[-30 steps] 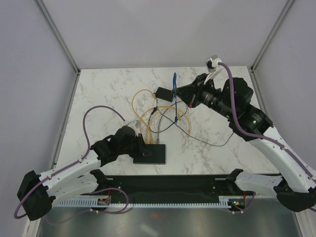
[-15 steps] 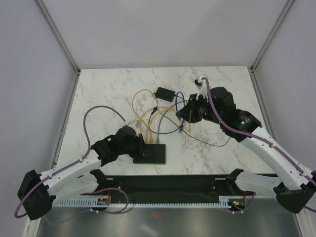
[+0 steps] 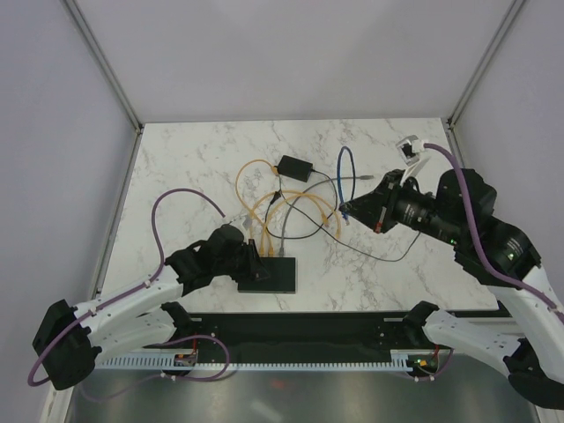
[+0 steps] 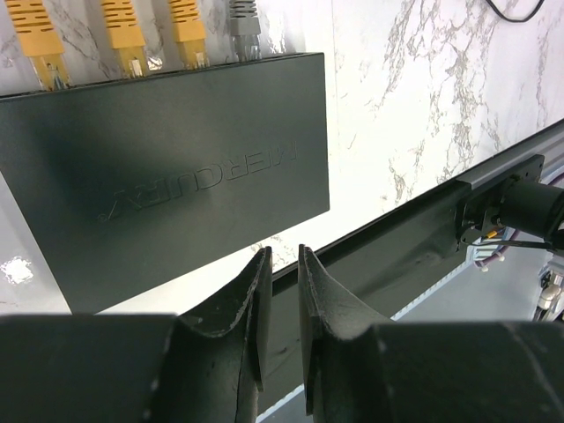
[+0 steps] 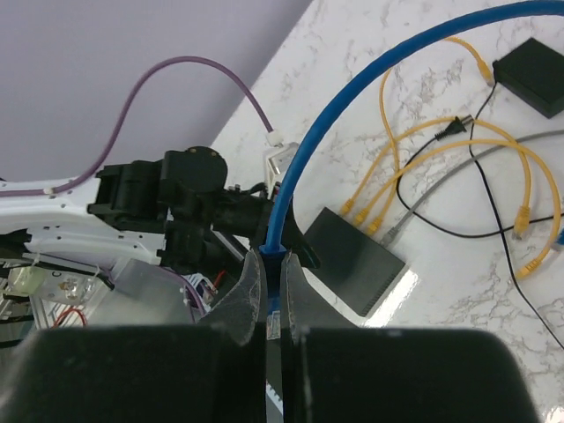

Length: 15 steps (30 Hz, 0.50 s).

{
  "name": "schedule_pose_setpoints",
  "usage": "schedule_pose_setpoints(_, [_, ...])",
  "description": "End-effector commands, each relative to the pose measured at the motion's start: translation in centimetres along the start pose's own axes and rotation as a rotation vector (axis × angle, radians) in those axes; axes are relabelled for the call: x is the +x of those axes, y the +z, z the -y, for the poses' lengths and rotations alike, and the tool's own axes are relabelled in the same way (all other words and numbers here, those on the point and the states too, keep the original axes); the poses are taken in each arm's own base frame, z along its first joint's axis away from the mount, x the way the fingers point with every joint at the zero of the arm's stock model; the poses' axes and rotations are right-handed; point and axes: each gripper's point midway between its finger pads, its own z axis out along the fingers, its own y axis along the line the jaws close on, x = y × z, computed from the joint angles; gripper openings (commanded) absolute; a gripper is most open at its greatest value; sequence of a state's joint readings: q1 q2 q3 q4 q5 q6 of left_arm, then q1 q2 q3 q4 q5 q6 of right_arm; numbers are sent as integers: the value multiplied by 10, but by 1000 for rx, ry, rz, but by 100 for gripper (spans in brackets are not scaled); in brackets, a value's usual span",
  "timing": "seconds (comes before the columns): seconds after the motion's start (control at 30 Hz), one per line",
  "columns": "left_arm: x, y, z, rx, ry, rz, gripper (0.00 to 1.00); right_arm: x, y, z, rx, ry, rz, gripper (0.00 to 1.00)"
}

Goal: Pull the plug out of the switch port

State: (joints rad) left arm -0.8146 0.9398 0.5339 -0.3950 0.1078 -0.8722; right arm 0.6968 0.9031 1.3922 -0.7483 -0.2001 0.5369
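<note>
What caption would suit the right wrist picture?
Right hand pinching a blue cable above the switch and its yellow cables.

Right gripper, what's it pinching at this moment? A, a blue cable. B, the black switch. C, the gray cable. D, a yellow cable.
A: in the right wrist view the right gripper has its fingers closed on the blue cable, which arcs up and away over the table.

We record the switch (image 4: 176, 167) casing as matt black, the table top (image 3: 194, 159) as glossy marble-look, and the blue cable (image 5: 397, 79) as smooth plastic.
</note>
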Motion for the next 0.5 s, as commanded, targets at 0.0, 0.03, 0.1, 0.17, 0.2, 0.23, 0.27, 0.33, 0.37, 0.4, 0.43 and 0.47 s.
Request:
schedule_pose_setpoints(0.0, [-5, -2, 4, 24, 36, 25, 26, -21, -19, -15, -30, -1, 78, 0])
schedule_pose_setpoints(0.03, [-5, -2, 3, 22, 35, 24, 26, -27, -22, -12, -5, -8, 106, 0])
schedule_pose_setpoints(0.1, [-4, -1, 4, 23, 36, 20, 26, -31, -18, 8, 104, -44, 114, 0])
schedule_pose_setpoints(0.17, [-5, -1, 5, 24, 35, 19, 26, -41, -10, 43, 288, -92, 146, 0])
schedule_pose_setpoints(0.2, [-6, -2, 6, 27, 36, 21, 26, -49, -10, 65, 411, -106, 181, 0])
schedule_pose_setpoints(0.23, [-6, -2, 7, 30, 39, 21, 26, -51, -7, 77, 473, -118, 183, 0])
schedule_pose_setpoints(0.27, [-7, -3, 7, 34, 40, 26, 26, -51, 2, 94, 555, -133, 172, 0])
schedule_pose_setpoints(0.33, [-8, -5, 10, 43, 43, 32, 26, -58, 0, 127, 746, -172, 191, 0])
schedule_pose_setpoints(0.37, [-9, -7, 12, 53, 44, 40, 26, -56, 9, 143, 815, -191, 165, 0])
schedule_pose_setpoints(0.4, [-10, -8, 13, 59, 49, 44, 26, -57, 10, 155, 873, -205, 158, 0])
schedule_pose_setpoints(0.43, [-11, -9, 14, 61, 55, 46, 26, -57, 11, 168, 933, -214, 147, 0])
schedule_pose_setpoints(0.47, [-12, -10, 16, 68, 58, 48, 26, -60, 13, 191, 1007, -210, 135, 0])
